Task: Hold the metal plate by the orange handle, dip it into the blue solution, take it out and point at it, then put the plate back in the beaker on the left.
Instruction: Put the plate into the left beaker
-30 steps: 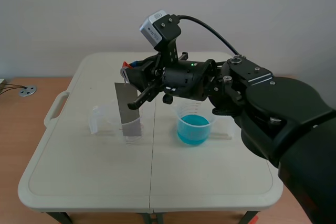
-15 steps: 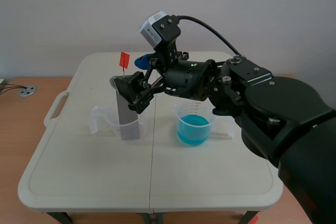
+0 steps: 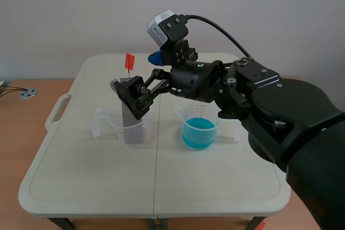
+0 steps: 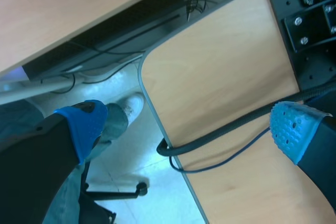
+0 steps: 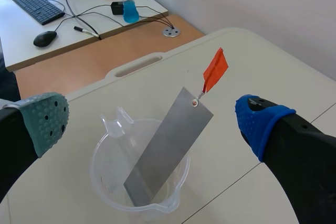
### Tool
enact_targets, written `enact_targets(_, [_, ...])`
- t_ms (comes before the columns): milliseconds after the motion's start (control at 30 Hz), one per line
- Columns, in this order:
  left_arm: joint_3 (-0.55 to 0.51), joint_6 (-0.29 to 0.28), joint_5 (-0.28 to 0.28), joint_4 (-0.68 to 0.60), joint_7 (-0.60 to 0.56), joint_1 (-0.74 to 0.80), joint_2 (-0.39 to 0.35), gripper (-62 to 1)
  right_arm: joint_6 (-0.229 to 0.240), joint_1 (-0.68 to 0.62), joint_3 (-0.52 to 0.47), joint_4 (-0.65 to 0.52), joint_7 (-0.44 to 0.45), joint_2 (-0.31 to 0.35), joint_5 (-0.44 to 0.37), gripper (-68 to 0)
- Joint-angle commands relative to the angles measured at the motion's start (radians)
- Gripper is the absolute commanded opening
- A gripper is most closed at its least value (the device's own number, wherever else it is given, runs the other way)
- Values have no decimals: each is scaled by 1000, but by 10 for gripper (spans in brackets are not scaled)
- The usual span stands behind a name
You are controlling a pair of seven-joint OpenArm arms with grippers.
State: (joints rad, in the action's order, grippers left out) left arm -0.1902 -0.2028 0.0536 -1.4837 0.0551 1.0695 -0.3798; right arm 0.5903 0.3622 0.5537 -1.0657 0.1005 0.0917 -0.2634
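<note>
While in clear beaker (image 5: pixel 106 176), flat metal plate (image 5: pixel 169 145)

We see a cream folding table (image 3: pixel 81 179) carrying two beakers near its middle, well apart: clear beaker (image 3: pixel 110 125) on the left, beaker of blue solution (image 3: pixel 199 129) on the right.
</note>
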Motion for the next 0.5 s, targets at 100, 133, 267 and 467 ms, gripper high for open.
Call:
enact_targets(100, [1, -3, 13, -15, -8, 8, 2, 14, 1, 3, -41, -54, 3, 56, -76, -10])
enact_targets(133, [1, -3, 13, -15, -14, 8, 2, 14, 1, -4, -51, -72, -5, 72, -86, -10])
enact_targets(267, [-2, -1, 14, -20, -20, 7, -5, 14, 1, -48, -89, -152, -13, 132, -89, -10])
enact_targets(467, [-113, 114, 39, -100, -94, 7, -6, 14, 1, -151, -153, -312, -47, 218, -90, -10])
